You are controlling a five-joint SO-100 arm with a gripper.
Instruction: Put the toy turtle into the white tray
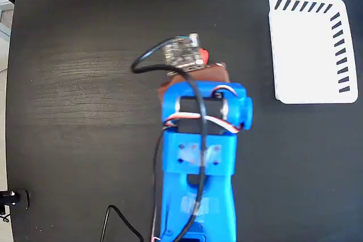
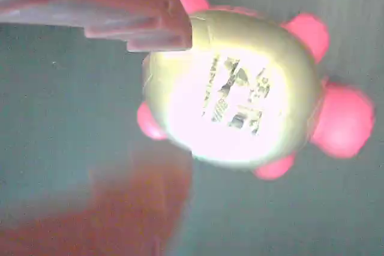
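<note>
The toy turtle (image 2: 234, 88) fills the wrist view: a shiny gold shell with a black mark, a red head at the right and red feet around it, lying on the black table. My gripper (image 2: 174, 106) is open. The upper finger (image 2: 132, 10) overlaps the shell's top-left edge, and the blurred lower finger (image 2: 132, 208) stands apart below the turtle's left end. In the fixed view the wrist camera board (image 1: 182, 54) hides the turtle except a red bit (image 1: 203, 56). The white tray (image 1: 309, 49), with black stripes, lies empty at the top right, well away from the arm.
The blue arm (image 1: 198, 157) reaches up from the bottom edge across the black table (image 1: 85, 111). Black cables (image 1: 122, 225) trail by its base. The table's left edge (image 1: 11, 83) borders a pale floor.
</note>
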